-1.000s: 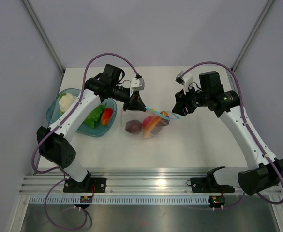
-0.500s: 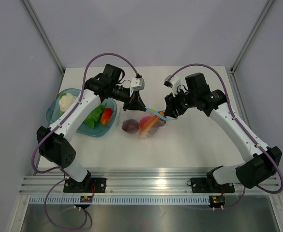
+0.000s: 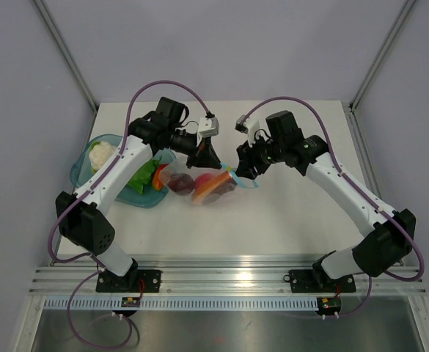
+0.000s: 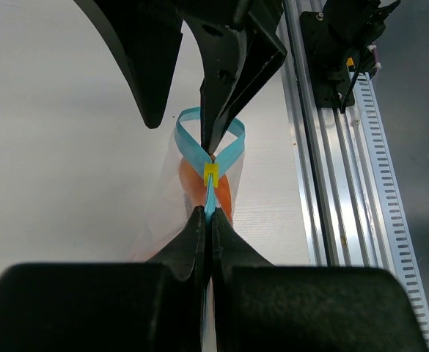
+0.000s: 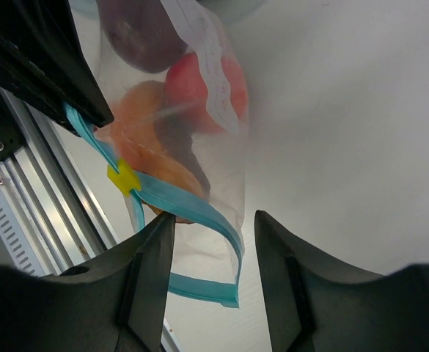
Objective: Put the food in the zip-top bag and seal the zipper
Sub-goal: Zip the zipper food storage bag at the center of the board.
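– Teal zipper [image 5: 185,210] first: we see the left gripper [image 4: 208,220] clamped tight on it, fingers pressed together just behind the yellow slider [image 4: 211,173]. Agree?
– Agree, it is closed on the strip. Past the slider the two teal strands part into a loop.
– Right gripper [image 5: 213,218]?
– Its jaws are apart and grip nothing we can see. In the left wrist view one fingertip sits inside the loop, right at the slider, and the other is outside. So they straddle one strand.
– Where do we log the zip-top bag [image 5: 227,187]?
– Hanging from the left gripper above the white table [image 3: 295,213], between the two grippers and just right of the teal bowl [image 3: 137,199]. Its left end reaches the bowl's rim; we cannot tell if they touch.
– Food?
– It is inside the bag: a dark purple piece [image 5: 144,37], a red piece [image 5: 225,92] and an orange piece [image 5: 144,121], packed against each other. The purple one lies at the end toward the bowl.
– Bowl contents?
– A white cauliflower [image 3: 100,154] and a green piece [image 3: 142,174]. A red-orange piece [image 3: 158,178] sits at the bowl's right edge, partly behind the bag.
– Mouth sealed?
– We say partly. It is shut between the slider and the left fingers and open beyond the slider.
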